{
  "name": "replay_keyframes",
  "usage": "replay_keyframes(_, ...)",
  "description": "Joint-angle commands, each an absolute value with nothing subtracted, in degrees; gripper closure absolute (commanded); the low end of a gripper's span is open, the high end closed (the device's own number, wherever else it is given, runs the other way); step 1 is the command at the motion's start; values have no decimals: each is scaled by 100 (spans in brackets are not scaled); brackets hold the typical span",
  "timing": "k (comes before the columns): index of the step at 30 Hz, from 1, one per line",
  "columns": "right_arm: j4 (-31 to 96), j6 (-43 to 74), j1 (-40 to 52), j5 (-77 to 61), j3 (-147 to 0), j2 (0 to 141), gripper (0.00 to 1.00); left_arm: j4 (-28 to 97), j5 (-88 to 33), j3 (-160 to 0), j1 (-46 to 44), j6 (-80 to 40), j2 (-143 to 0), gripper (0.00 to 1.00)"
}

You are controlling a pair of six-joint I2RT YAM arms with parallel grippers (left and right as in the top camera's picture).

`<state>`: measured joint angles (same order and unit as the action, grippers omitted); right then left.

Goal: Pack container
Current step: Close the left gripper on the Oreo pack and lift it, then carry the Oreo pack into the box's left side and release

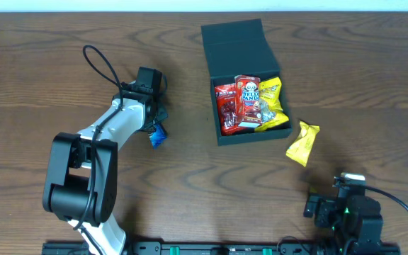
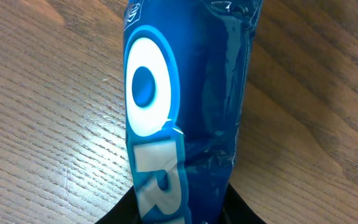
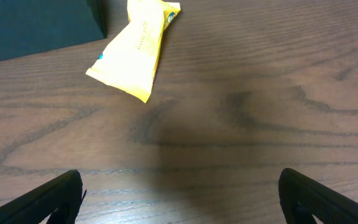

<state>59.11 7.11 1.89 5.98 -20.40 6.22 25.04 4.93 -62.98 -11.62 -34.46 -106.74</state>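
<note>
Wood table | left jaws grip blue packet | right jaws apart | container lid open

The right gripper is hanging over the brown wooden table. Its two black fingers are sitting wide apart, one in the near left corner and one in the near right corner. Between them, bare wood is showing, with a soft dark shadow lying on it. A yellow packet is lying flat on the table, far away and to the left. It is lying slanted, with its far end leaning to the right. The dark green container is peeking in at the far left corner. The yellow packet is lying just beside the container, outside it. I cannot tell if they are touching.
</note>
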Motion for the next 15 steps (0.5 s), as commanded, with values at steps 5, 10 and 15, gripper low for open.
replay_keyframes(5,5940,659,115,576,-2018,598,1,2512,593,-6270,-1184,-3422,-10757,80)
replay_keyframes(10,5940,659,115,576,-2018,598,1,2532,593,-6276,-1247,-3422,-10704,81)
replay_keyframes(15,5940,659,115,576,-2018,598,1,2565,596,-6285,-1326,-3420,-10575,85)
